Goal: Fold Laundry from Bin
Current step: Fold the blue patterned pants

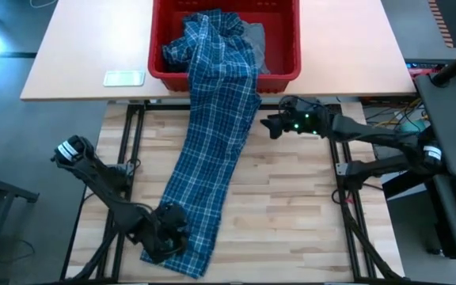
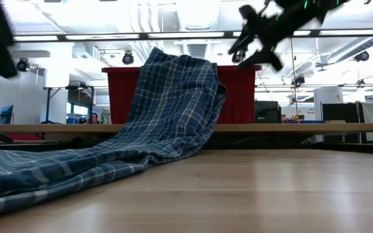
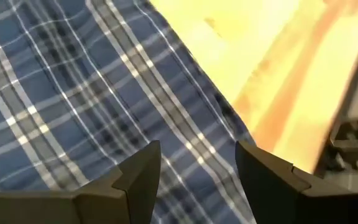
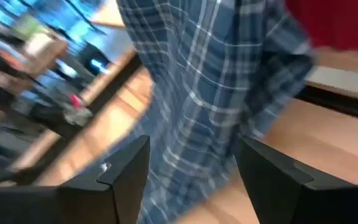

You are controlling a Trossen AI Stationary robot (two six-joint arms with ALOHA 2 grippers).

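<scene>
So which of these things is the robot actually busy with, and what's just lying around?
Part of the job:
- plaid shirt, trailing from the tub onto the wooden table
- red bin, grey garment inside
- left gripper over the shirt's near end, fingers open
- right gripper beside the shirt, fingers open

Just lying about:
- small pale flat object left of the bin

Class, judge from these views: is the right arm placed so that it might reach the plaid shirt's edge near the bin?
Probably yes: the right gripper hangs open beside the plaid shirt, just below the red bin, nothing between.
</scene>
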